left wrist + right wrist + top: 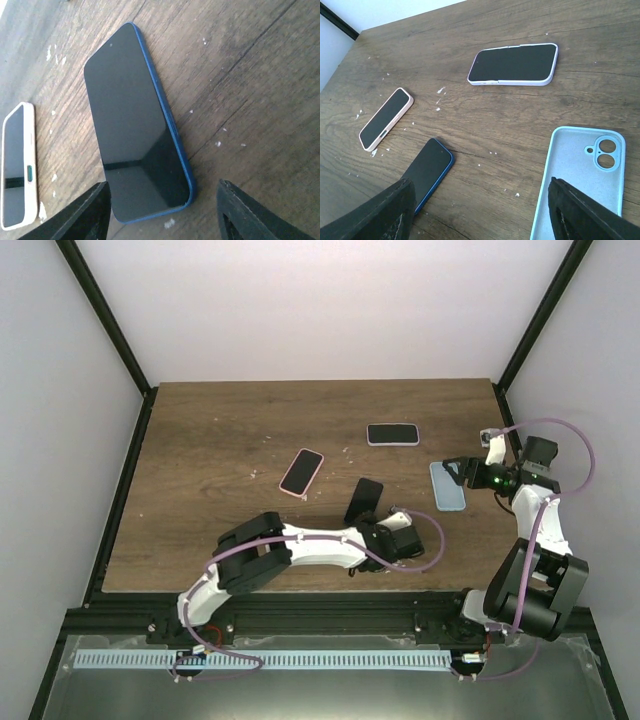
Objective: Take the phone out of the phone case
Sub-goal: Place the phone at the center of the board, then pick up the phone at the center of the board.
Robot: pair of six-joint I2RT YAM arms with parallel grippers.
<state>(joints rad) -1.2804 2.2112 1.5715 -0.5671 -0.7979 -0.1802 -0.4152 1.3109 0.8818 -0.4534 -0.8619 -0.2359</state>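
Hovering low, our left gripper (pixel 160 220) spreads its fingers either side of the bare blue phone (pixel 132 125), whose long axis runs from there toward the frame's upper left. Our right gripper (pixel 482 215), fingers also apart, overlooks the empty pale-blue case (pixel 582 165).

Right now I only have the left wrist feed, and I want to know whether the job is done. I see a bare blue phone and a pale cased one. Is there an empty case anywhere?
Observer: Yes. A light-blue case lies inside-up and empty, to the right of the blue phone and apart from it.
Operator: Where is the right arm?
Observer: The right gripper is close by that case, open and holding nothing.
Operator: Any phones I am missing?
Observer: One more, the lavender-cased phone, lies screen-up farther back on the table.
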